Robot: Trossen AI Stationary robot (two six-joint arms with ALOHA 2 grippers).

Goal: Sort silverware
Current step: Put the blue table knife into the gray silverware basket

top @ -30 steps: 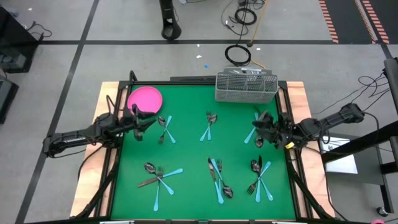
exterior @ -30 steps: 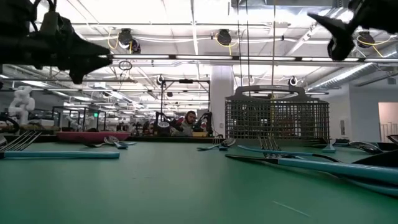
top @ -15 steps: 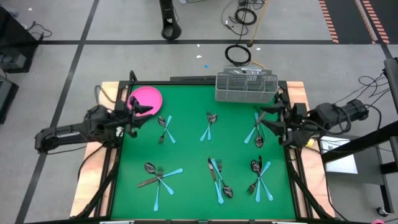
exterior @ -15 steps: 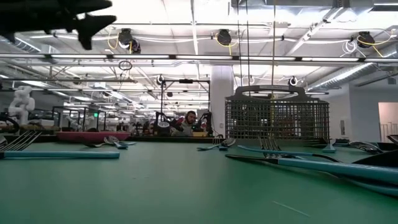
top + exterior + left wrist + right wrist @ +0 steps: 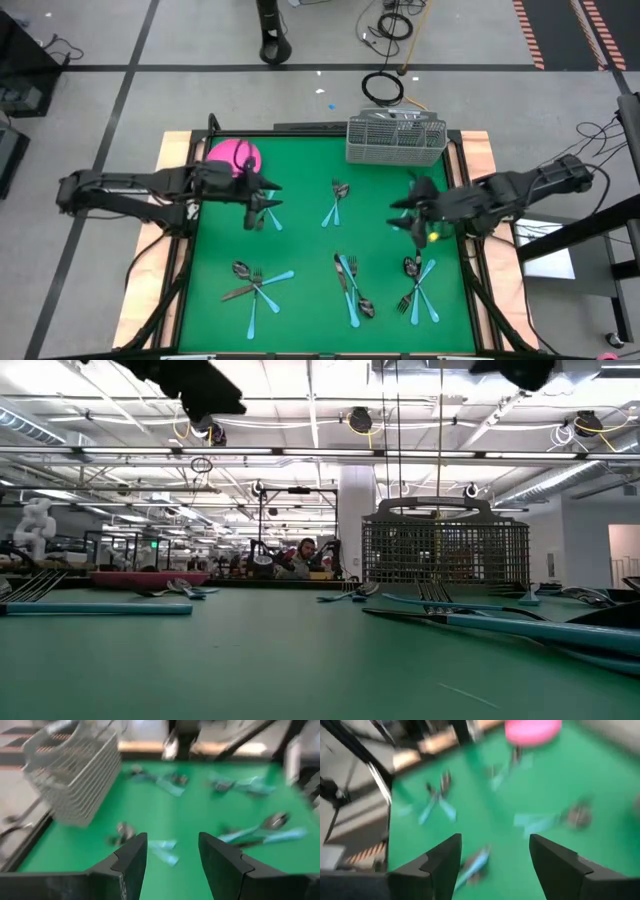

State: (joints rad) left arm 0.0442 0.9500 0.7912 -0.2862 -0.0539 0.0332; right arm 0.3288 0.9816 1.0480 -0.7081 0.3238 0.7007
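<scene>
Over the green mat's left side, the left gripper is hanging with its fingers spread and holding nothing, right above the left rear cluster of silverware, near the pink plate sitting in the mat's rear left corner. Left arm is reaching in from the left edge.

Silverware is lying in six small crossed piles on the mat: left rear under the gripper; left front pile with a dark spoon, a fork and blue handles; middle rear pile; middle front pile; right rear pile, mostly covered by the right arm; right front pile near the right edge. Nothing is lifted off the mat.

Wire-mesh caddy is standing at the rear edge, right of centre, well apart from both grippers. Low view is showing it upright behind the nearest forks.

Over the mat's right side, the right gripper is hanging with fingers parted wide, empty, between the middle rear pile and the right front pile. Right arm is coming in from the right edge. Both wrist views are blurred; each is showing silverware down on the green mat between its fingers.
</scene>
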